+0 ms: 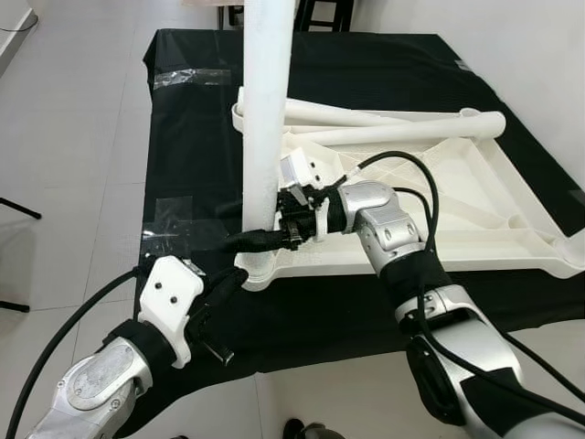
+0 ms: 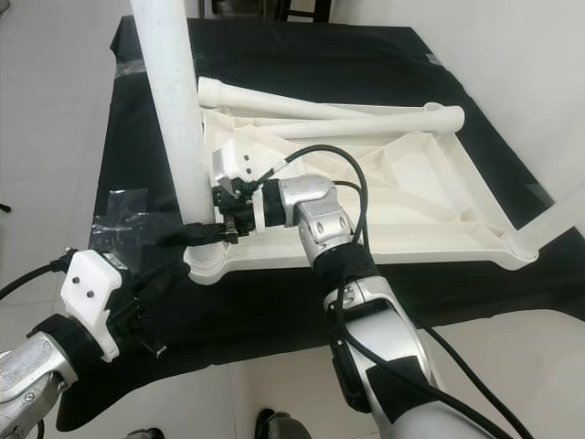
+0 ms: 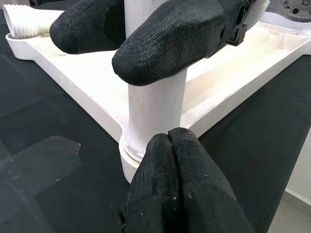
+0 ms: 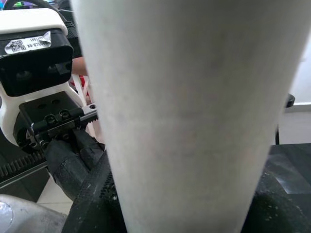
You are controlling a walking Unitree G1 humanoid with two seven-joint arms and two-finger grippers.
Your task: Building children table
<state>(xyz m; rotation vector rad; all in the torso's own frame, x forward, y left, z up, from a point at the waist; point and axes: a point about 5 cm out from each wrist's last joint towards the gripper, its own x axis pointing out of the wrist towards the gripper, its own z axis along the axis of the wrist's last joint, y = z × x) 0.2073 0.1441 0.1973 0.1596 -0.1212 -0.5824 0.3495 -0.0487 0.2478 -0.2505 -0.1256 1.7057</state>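
While upright in tabletop [image 1: 439, 210] corner socket | leg [image 1: 267, 110] between right fingers [image 3: 165, 41]

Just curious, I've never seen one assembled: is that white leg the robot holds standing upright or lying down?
Upright. The white leg stands in the tabletop's corner socket, the right gripper clamped around it.

A bare test room, it seems: pale tiled floor [image 1: 73, 137], black cloth [image 1: 384, 64] taped down mid-frame, dark chair legs [image 1: 324, 14] at top.
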